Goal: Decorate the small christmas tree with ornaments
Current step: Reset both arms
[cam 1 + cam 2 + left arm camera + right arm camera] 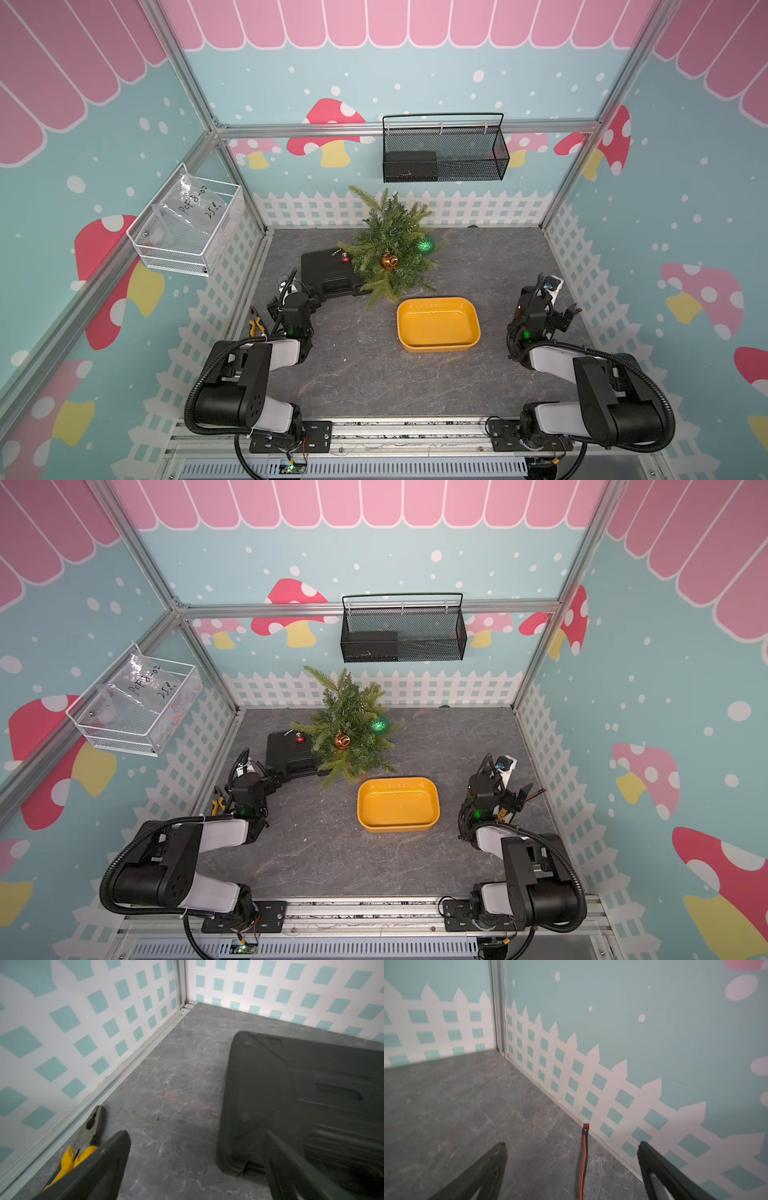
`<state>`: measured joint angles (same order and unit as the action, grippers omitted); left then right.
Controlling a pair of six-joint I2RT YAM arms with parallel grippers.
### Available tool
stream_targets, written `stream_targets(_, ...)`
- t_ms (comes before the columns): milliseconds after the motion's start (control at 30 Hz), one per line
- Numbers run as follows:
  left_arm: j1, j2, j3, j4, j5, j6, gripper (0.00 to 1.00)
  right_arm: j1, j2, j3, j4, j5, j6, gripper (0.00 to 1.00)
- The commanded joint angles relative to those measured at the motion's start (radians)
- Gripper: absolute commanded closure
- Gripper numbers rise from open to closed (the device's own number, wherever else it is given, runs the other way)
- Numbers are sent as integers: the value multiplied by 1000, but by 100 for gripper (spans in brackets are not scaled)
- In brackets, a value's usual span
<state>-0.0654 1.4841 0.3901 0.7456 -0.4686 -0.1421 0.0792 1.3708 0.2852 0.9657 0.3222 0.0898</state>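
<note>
Noting left gripper [196,1136] gaping wide, gripping nothing, hovering low by the left wall [62,1043] between pliers [93,1126] and black case [311,1105]. Noting right gripper [572,1144] equally wide, empty, aiming at the right wall [654,1043], red-black wire [584,1157] lying just below it.

Moving outward: seeing yellow tub [436,347] near centre, looking empty. Seeing tree [390,232] standing just beyond it, far centre, branches overlapping the case in both top views. Spotting green bauble [424,245] on its right side, amber bauble [389,260] in front, and red bauble [345,259] at a left branch tip. Hanging there or lying on the case: not telling which.

Judging decorating nearly done. Risking:
- red bauble slipping off that thin tip
- left jaw clipping the case on a swing out, jolting the tree
- wire snagging the right jaw
</note>
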Motion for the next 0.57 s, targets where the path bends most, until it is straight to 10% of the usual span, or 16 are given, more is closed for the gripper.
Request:
stream_targets(0,-27,44,-18,158,21,64,1,-42,75,-159,422,-168,-95,0)
stream_targets(67,-30,68,-41,254,19,82,0,-78,232,-277,815,-220,-95,0)
stream_targets(267,-46,62,-15,189,9,88,0,-42,151,-94,365,-151,-100,0)
stream_targets(533,-48,68,-19,209,6,96,0,-74,164,-87,376,-294,-120,1)
